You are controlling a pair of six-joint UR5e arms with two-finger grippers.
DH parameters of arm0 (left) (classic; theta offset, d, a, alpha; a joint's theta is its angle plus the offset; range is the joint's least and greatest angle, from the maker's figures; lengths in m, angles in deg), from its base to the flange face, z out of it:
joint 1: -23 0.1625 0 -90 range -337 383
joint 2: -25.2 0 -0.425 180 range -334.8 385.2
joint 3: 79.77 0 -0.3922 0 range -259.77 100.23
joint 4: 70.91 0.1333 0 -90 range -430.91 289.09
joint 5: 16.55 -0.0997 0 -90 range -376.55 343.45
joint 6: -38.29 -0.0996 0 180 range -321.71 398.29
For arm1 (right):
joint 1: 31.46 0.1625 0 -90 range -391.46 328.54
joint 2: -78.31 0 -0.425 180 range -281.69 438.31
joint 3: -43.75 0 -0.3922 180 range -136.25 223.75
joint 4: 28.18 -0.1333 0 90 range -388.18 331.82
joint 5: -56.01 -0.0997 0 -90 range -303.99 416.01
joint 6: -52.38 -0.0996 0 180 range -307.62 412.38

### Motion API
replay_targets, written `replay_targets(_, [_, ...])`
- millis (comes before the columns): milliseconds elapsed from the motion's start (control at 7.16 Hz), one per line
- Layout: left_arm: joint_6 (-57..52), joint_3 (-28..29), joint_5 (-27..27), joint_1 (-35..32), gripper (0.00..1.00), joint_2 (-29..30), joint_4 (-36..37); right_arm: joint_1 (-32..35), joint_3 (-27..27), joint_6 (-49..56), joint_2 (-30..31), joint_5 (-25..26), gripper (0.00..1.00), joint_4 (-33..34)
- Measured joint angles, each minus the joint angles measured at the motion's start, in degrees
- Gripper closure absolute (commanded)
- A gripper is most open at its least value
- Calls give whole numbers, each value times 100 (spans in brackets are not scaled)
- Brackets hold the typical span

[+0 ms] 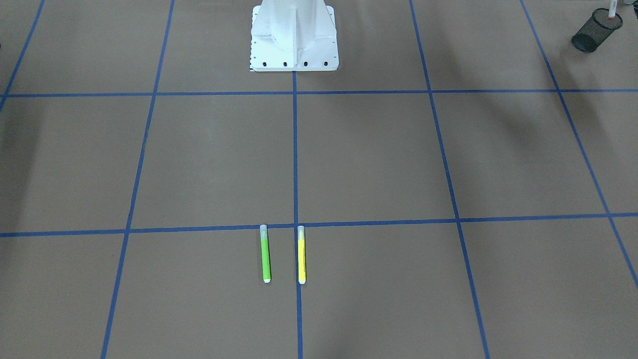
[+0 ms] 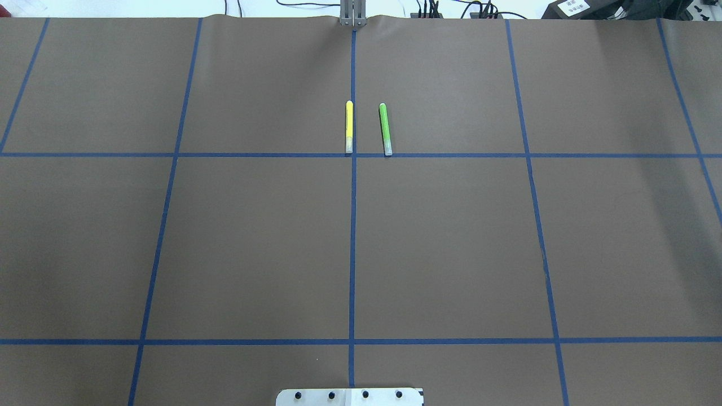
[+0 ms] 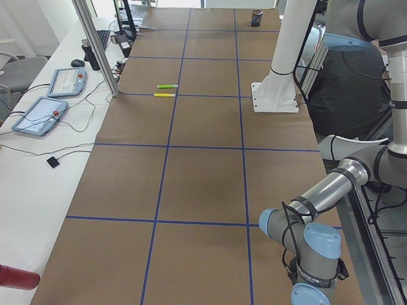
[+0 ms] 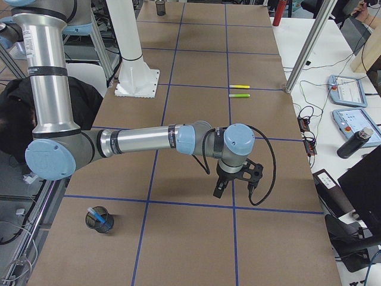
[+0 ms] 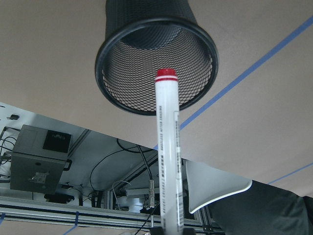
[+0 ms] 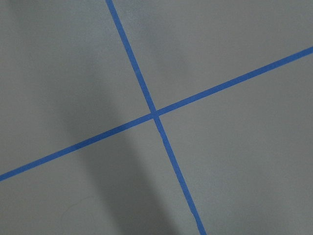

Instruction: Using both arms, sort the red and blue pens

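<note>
The red pen (image 5: pixel 167 147), white-barrelled with a red end, sticks out from my left gripper (image 5: pixel 167 231), which is shut on it. Its red tip hangs just over the mouth of a black mesh cup (image 5: pixel 156 58). The front view shows the same pen (image 1: pixel 612 9) above that cup (image 1: pixel 595 31). The blue pen (image 4: pixel 97 215) stands in a second mesh cup (image 4: pixel 100 219) at the table's other end. My right gripper (image 4: pixel 233 189) hovers well above bare table; it is wide open. Its wrist view shows only crossed blue tape.
A lime-green marker (image 1: pixel 265 254) and a yellow marker (image 1: pixel 301 255) lie side by side near the far middle of the table. The white robot base (image 1: pixel 294 37) stands at the robot-side edge. Blue tape lines (image 2: pixel 352 225) grid the brown surface.
</note>
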Motion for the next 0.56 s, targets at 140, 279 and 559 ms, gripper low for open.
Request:
replay_targets(140, [23,33,4,-2,100,4,-6,0,12,0,-2,0,0,-2])
replay_targets(279, [46,76,6,-7,100,7,-12,0,29,0,-9,2,0,-4])
replay_targets(559, [62,186,9,-17,100,22,-20,-6,42,0,-16,8,0,-4])
